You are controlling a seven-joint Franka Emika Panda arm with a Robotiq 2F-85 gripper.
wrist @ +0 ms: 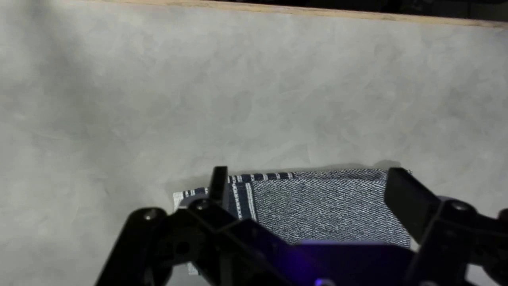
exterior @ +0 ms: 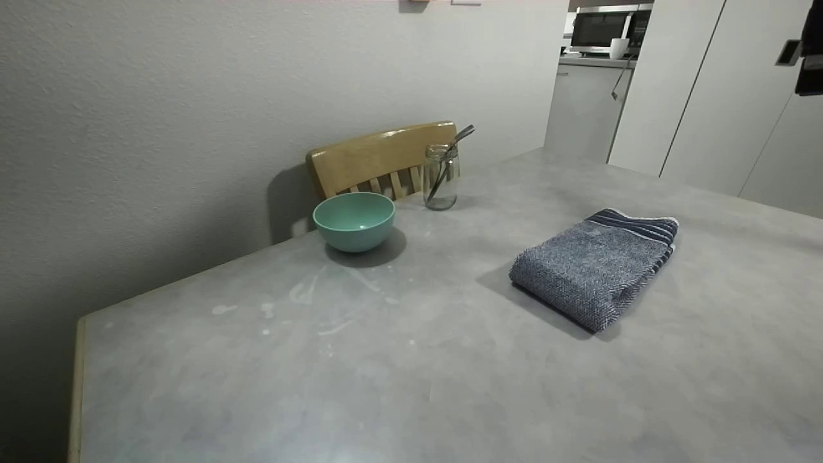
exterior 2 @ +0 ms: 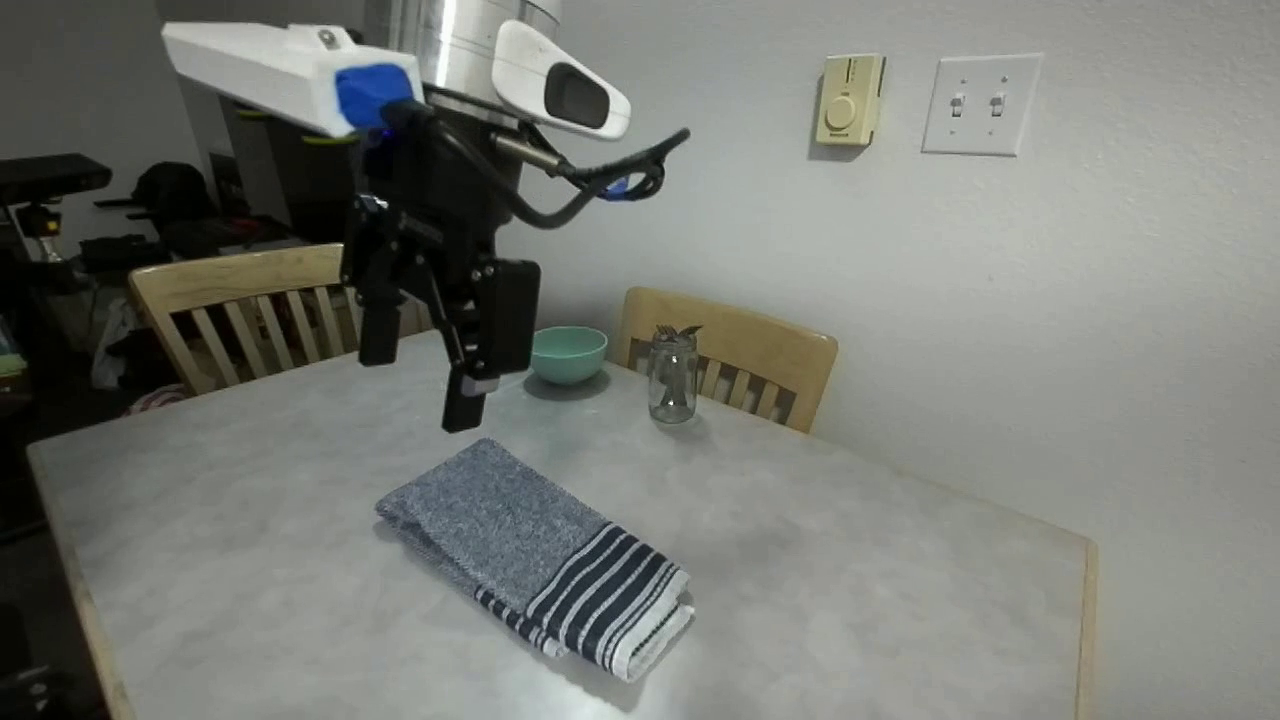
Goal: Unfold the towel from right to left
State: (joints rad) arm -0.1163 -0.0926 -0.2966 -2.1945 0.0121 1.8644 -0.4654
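Observation:
The towel [exterior: 591, 263] lies folded into a thick rectangle on the table, its striped end to one side. In an exterior view the towel [exterior 2: 510, 530] shows its dark and white stripes toward the near right and a plain blue-grey folded end at the back left. My gripper [exterior 2: 420, 372] is open and empty in the air above the towel, apart from it. In the wrist view the open gripper [wrist: 308, 178] spans the towel [wrist: 329, 210], with one finger over the stripes and one near the plain end. The gripper's body hides the towel's lower part there.
A teal bowl [exterior: 353, 222] and a glass jar [exterior: 441, 180] with cutlery stand near the wall side of the table [exterior 2: 850, 560]. A wooden chair [exterior 2: 730, 345] stands behind them, another chair [exterior 2: 250, 310] at the far left. The table's edge [wrist: 278, 10] crosses the wrist view's top.

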